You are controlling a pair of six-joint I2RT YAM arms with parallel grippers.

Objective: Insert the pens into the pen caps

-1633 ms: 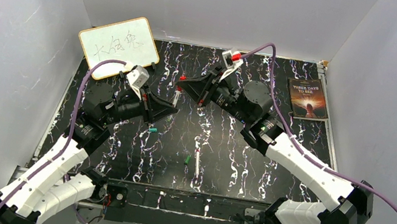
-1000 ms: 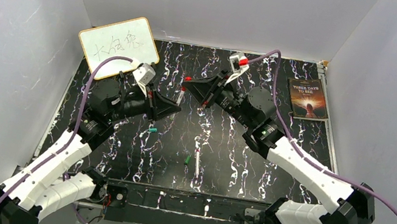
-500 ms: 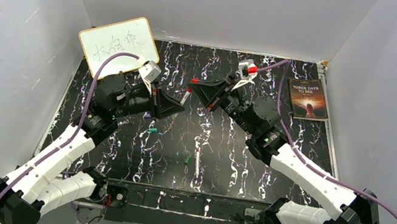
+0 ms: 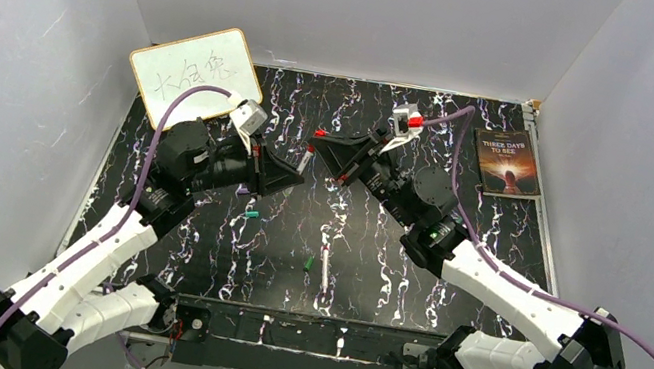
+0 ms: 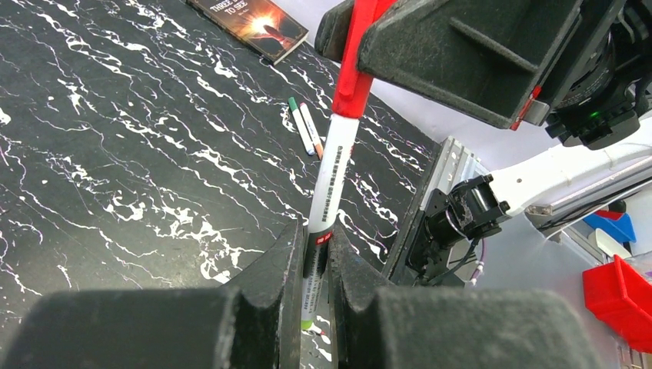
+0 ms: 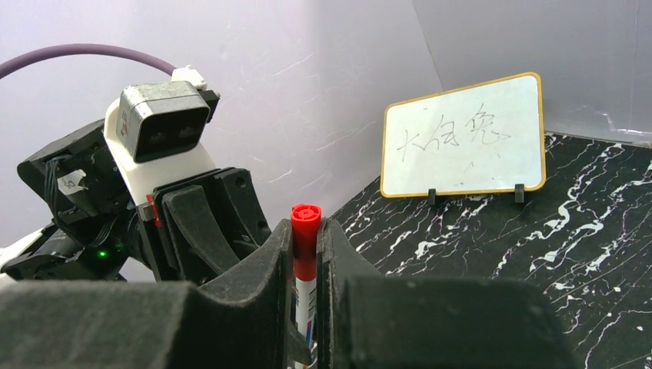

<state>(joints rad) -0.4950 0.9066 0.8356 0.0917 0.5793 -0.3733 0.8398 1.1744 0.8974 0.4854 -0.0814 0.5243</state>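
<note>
Change: both grippers have shifted to the right since the earliest frame; over the last half second almost nothing differs.
Table: black marble-patterned tabletop (image 4: 220, 247) with white streaks, walled in by pale grey panels.
Left arm: white and black arm (image 4: 104, 247) reaching from the near left corner toward the far middle.
Right arm: white and black arm (image 4: 508, 288) reaching from the near right corner toward the same spot.
Whiteboard: gold-framed whiteboard (image 4: 195, 75) with handwriting, propped up at the far left.
Book: dark paperback book (image 4: 507, 161) lying flat at the far right.
Left gripper: left gripper (image 5: 314, 246), fingers closed tight on the lower barrel of a white-barrelled marker pen (image 5: 332, 169).
Right gripper: right gripper (image 6: 305, 231), fingers clamped on a red plastic cap (image 6: 305, 223) at the pen's upper end.
Held pen: raised off the table in the far middle, spanning between the two grippers; the cap meets the barrel with no gap showing.
Loose pen: loose white pen (image 4: 324, 270) lying on the near middle of the table.
Teal cap: short teal plastic cap (image 4: 250, 215) lying near the left gripper.
Green cap: short green plastic cap (image 4: 309, 264) just left of the loose pen.
</note>
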